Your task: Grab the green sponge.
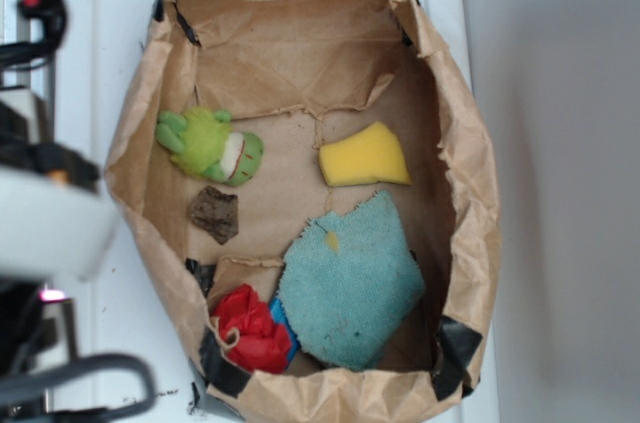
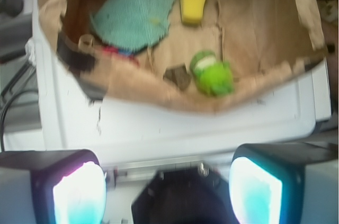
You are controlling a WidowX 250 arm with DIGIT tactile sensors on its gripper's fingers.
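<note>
In the wrist view the gripper (image 2: 167, 195) hangs with its two glowing pads spread wide and nothing between them, well outside the crumpled brown paper bag (image 1: 470, 193), over the white surface (image 2: 212, 123) beside it. Inside the bag, the green sponge (image 1: 348, 288), flat, fuzzy and angular with a small yellow spot, lies on the paper floor near one end. It touches a red crinkled object (image 1: 250, 328), below a smooth yellow sponge wedge (image 1: 364, 156), with a lime plush toy (image 1: 210, 145) and a dark rough chip (image 1: 214, 213) well apart.
</note>
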